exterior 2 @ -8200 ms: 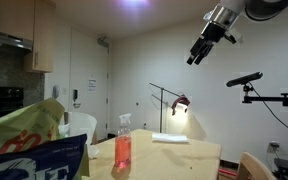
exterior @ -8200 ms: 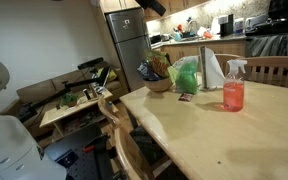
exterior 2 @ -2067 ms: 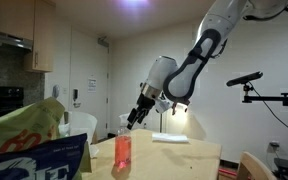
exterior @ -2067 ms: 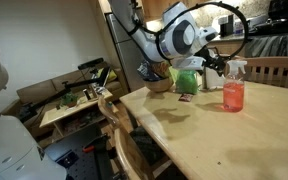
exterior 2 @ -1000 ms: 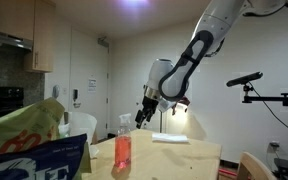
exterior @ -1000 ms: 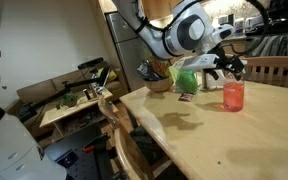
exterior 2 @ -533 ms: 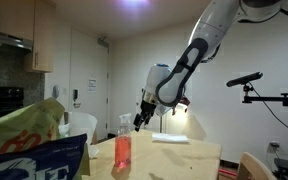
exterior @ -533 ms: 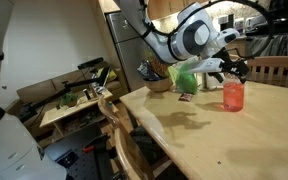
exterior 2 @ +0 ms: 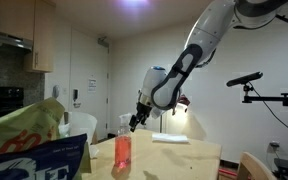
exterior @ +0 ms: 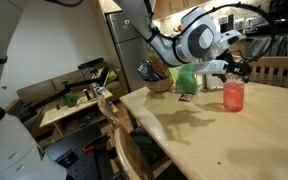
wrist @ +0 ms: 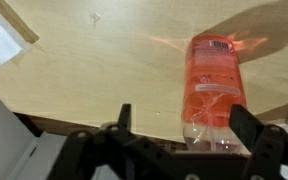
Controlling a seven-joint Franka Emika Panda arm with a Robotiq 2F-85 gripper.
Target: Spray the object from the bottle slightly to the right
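The bottle (exterior: 233,95) is small and clear with pink-red liquid. It stands upright on the wooden table (exterior: 214,140) and shows in both exterior views (exterior 2: 122,150). My gripper (exterior: 234,68) hangs beside its white trigger head, also seen in an exterior view (exterior 2: 134,122). In the wrist view the gripper (wrist: 184,115) is open, its two dark fingers spread wide. The bottle (wrist: 214,90) lies toward the right finger, touching neither. The trigger head itself is hidden by the gripper.
A green bag (exterior: 187,77) stands just behind the bottle, and bags fill the near corner of an exterior view (exterior 2: 34,140). Wooden chairs (exterior: 119,135) (exterior: 279,68) flank the table. A white sheet (exterior 2: 171,138) lies on the table, by a lamp (exterior 2: 179,103).
The arm came in from high up and dropped toward the bottle. In the last second the gripper shifted a little and came beside the bottle's head. The bottle has not moved.
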